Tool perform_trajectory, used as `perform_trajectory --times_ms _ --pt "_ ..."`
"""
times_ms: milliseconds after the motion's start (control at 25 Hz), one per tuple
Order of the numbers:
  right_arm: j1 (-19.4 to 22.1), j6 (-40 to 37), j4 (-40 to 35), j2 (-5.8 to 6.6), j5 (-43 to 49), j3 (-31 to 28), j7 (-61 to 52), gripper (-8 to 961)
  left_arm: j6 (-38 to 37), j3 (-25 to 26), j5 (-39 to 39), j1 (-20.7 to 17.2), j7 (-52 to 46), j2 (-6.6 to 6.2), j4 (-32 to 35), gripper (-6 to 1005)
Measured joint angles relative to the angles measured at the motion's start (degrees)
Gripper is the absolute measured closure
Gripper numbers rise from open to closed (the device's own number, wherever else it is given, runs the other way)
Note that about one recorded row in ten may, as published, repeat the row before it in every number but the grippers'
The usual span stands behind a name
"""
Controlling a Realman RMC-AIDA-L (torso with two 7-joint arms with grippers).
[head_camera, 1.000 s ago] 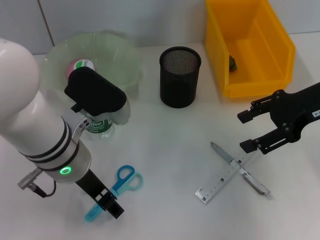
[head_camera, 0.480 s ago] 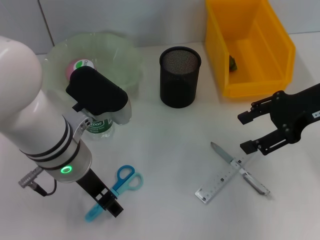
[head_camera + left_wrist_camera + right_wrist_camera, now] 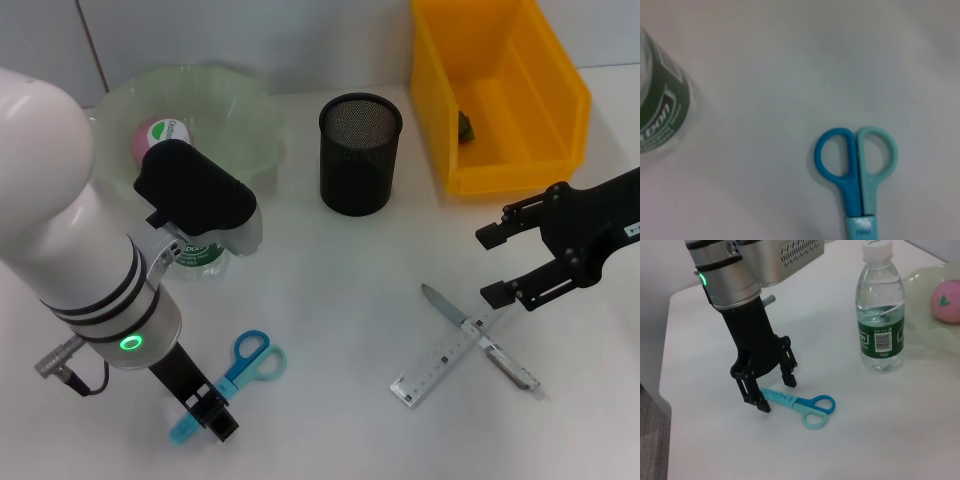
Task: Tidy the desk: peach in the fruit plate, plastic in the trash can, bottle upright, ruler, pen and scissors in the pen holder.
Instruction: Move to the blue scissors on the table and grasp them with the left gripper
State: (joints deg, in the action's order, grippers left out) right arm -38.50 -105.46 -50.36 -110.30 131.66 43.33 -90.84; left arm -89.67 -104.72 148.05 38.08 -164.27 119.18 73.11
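**Left hand settles lower over the scissors**

Slightly lower in the head view than a second ago, the left hand [image 3: 208, 415] stands with fingers spread apart, straddling the blade cover of the scissors [image 3: 233, 377], whose blue handles point toward the upper right. Behind it, the bottle [image 3: 881, 315] stands upright beside the fruit plate [image 3: 250, 110], where the peach [image 3: 946, 301] rests. At right, the right hand [image 3: 495, 265] hangs released above the crossed pen [image 3: 505, 362] and ruler [image 3: 430, 372] on the surface [image 3: 350, 290].

white desk [image 3: 330, 300], scissors [image 3: 235, 375], ruler [image 3: 440, 360], pen [image 3: 478, 336], bottle [image 3: 881, 315]
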Motion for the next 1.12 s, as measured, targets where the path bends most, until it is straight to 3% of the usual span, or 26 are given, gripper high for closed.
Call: perform_trajectory --times_ms 720,1000,1120 --pt "0.2 0.0 0.1 0.0 0.0 0.0 0.0 150 -0.7 -0.3 0.1 0.9 0.0 0.0 -0.5 374" --pt "0.2 0.0 0.2 0.0 0.0 0.0 0.0 150 -0.8 -0.3 0.4 0.9 0.0 0.0 -0.5 556" --pt "0.2 0.0 0.3 0.0 0.0 0.0 -0.2 150 -0.9 -0.4 0.4 1.0 0.0 0.0 -0.5 556"
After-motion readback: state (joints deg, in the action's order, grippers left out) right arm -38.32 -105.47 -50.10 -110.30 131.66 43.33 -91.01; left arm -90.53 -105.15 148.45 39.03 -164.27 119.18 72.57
